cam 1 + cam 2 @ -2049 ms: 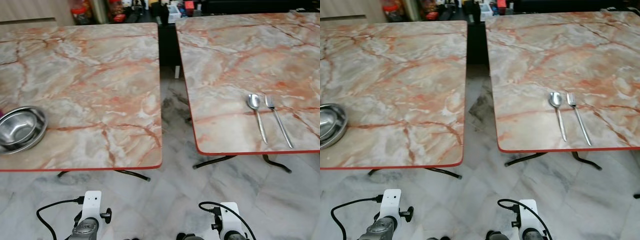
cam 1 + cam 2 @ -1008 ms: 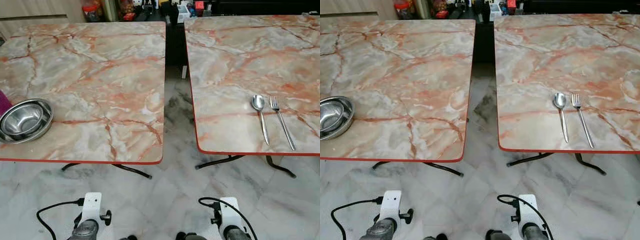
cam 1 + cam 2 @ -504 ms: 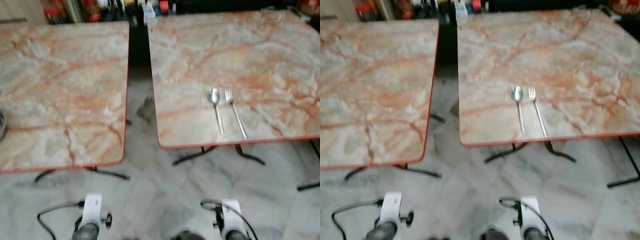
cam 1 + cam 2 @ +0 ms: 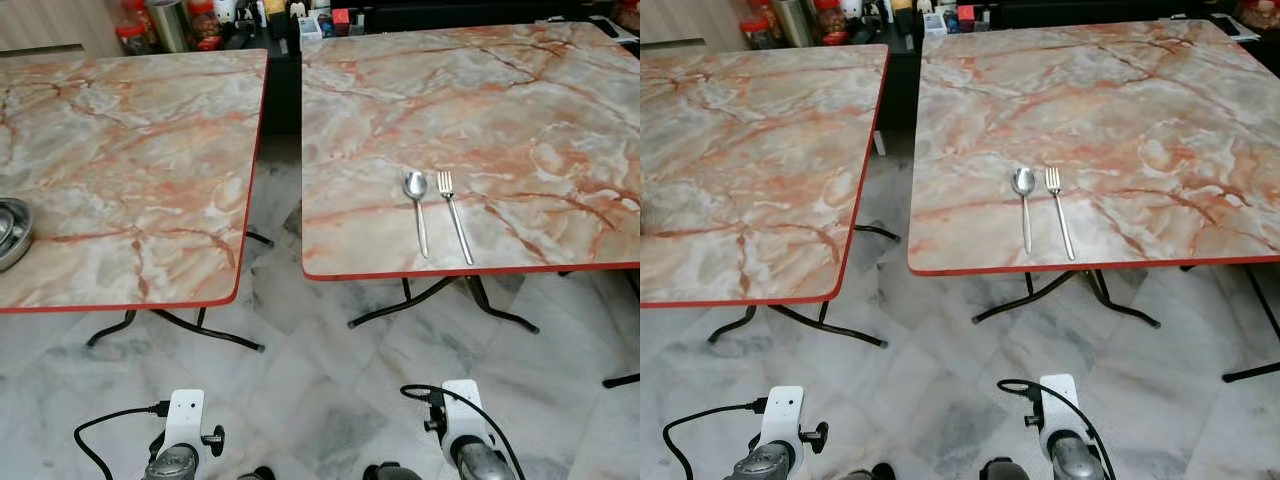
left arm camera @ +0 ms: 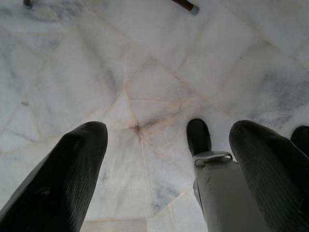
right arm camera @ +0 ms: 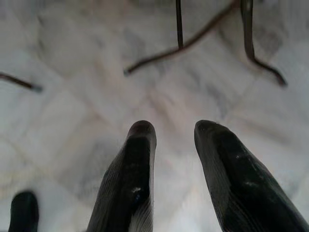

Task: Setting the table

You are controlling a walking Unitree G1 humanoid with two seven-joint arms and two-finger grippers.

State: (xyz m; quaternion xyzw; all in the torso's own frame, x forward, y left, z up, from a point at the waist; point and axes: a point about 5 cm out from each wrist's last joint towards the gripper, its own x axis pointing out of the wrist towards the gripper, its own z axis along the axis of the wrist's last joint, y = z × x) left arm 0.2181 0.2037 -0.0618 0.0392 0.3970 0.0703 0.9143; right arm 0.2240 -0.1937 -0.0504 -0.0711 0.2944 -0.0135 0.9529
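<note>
Cutlery is the only thing laid so far: a spoon (image 4: 415,207) and a fork (image 4: 453,226) lie side by side, just apart, handles pointing to the near edge of the right table (image 4: 560,120), while a stainless steel bowl (image 4: 10,232) sits at the far left of the left table (image 4: 130,140), cut off by the frame. Both arms hang idle, low over the marble floor (image 4: 300,380), well short of either table. The left gripper (image 5: 169,159) has its fingers spread wide with nothing between them; the right gripper (image 6: 176,159) holds its fingers a modest gap apart, also empty. Jars and bottles (image 4: 165,22) crowd a dark shelf beyond the far edges. As for what could go wrong, the bowl and the cutlery are on separate tables with a floor gap between, so carrying the bowl across means walking past the splayed black table legs (image 6: 193,41), which could catch a foot or a hanging arm. The bowl's smooth, curved rim may slip in a two-finger pinch, especially if gripped off-centre. Setting it down too close to the spoon could knock the cutlery askew or off the near red edge.
</note>
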